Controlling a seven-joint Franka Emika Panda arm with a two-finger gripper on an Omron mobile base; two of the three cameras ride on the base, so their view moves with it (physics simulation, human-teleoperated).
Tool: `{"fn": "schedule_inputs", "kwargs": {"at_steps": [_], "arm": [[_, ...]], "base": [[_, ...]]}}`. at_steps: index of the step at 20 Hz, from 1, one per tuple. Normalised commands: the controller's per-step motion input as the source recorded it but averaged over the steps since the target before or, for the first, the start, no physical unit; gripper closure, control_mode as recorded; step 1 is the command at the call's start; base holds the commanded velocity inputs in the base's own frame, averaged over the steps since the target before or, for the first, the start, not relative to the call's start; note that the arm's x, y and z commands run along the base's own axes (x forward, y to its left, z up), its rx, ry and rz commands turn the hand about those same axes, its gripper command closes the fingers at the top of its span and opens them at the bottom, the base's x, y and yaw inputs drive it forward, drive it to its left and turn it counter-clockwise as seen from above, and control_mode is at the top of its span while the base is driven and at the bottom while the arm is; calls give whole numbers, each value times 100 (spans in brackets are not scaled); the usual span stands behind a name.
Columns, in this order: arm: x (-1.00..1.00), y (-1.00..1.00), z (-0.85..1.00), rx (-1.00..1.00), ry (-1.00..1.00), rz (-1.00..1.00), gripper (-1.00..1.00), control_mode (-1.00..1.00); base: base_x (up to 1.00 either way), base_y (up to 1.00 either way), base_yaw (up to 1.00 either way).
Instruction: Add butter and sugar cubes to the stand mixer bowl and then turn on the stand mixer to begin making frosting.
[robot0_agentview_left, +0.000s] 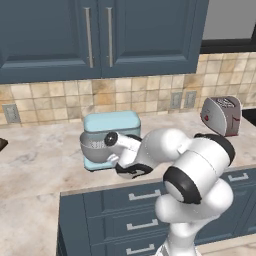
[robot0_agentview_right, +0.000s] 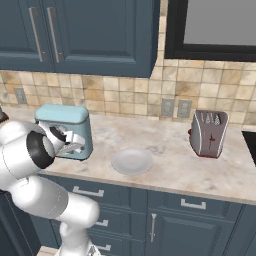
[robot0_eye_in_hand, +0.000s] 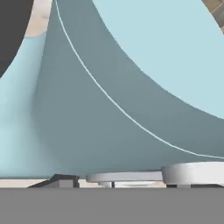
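Stand mixer (robot0_agentview_left: 111, 137), light blue, sits on the bench (robot0_agentview_left: 40, 160) well out from the tiled wall, and the gripper (robot0_agentview_left: 102, 145) is pressed up close to its near side, at about the height of the grey metal bowl (robot0_agentview_left: 92, 147). From the left base camera the forearm reaches leftward across the front of the mixer, so the machine lies just beyond and slightly left of the hand; the hand camera looks straight at the pale blue body (robot0_eye_in_hand: 131, 87) at very short range. Whether the fingers are spread or closing cannot be told, since the wrist hides them. No butter or sugar cubes can be made out. Right of the mixer lies a round white plate (robot0_agentview_right: 132, 161), and farther right a silver toaster (robot0_agentview_right: 208, 133).
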Motion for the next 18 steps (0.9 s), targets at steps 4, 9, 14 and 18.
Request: {"fn": "schedule_inputs", "kwargs": {"at_steps": [4, 9, 14, 18], "arm": [[20, 0, -15, -3, 0, 0, -100, -100], [16, 0, 0, -1, 0, 0, -100, -100], [19, -5, 0, 0, 0, 0, 100, -100], [27, -17, 0, 0, 0, 0, 100, -100]], "base": [[0, 0, 0], [0, 0, 0], [0, 0, 0], [0, 0, 0]]}}
